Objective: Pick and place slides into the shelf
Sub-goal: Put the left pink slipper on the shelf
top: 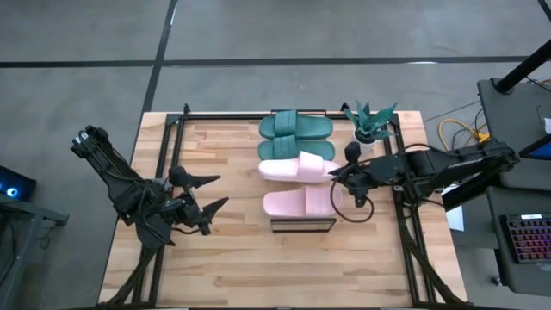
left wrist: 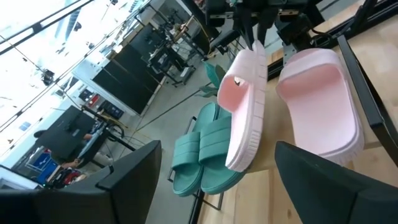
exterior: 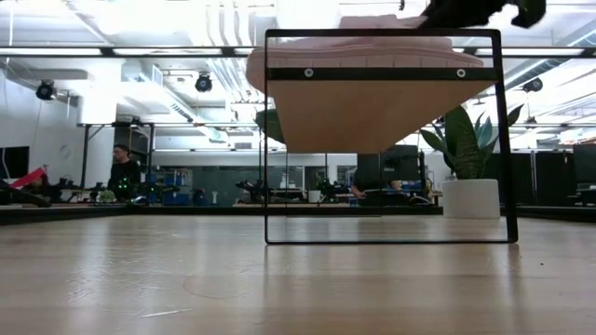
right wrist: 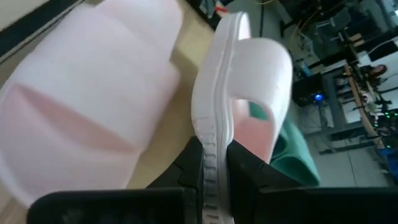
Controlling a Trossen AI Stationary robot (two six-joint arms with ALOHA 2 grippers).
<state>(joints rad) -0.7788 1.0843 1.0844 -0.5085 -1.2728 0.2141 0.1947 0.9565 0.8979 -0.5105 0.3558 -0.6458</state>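
The counter (top: 224,258) carries one shelf (top: 302,226), its top plank mostly hidden under four slides; two teal slides (top: 295,127) lie flat, one pink slide (top: 297,203) too; the right claw (top: 334,173) is clenched on the second pink slide (top: 297,167), tilted on edge; the left claw (top: 215,192) hangs released above the counter.

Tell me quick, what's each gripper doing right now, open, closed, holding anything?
Left gripper: open, empty, over the table left of the shelf.
Right gripper: shut on a pink slide, pinching its sole edge.
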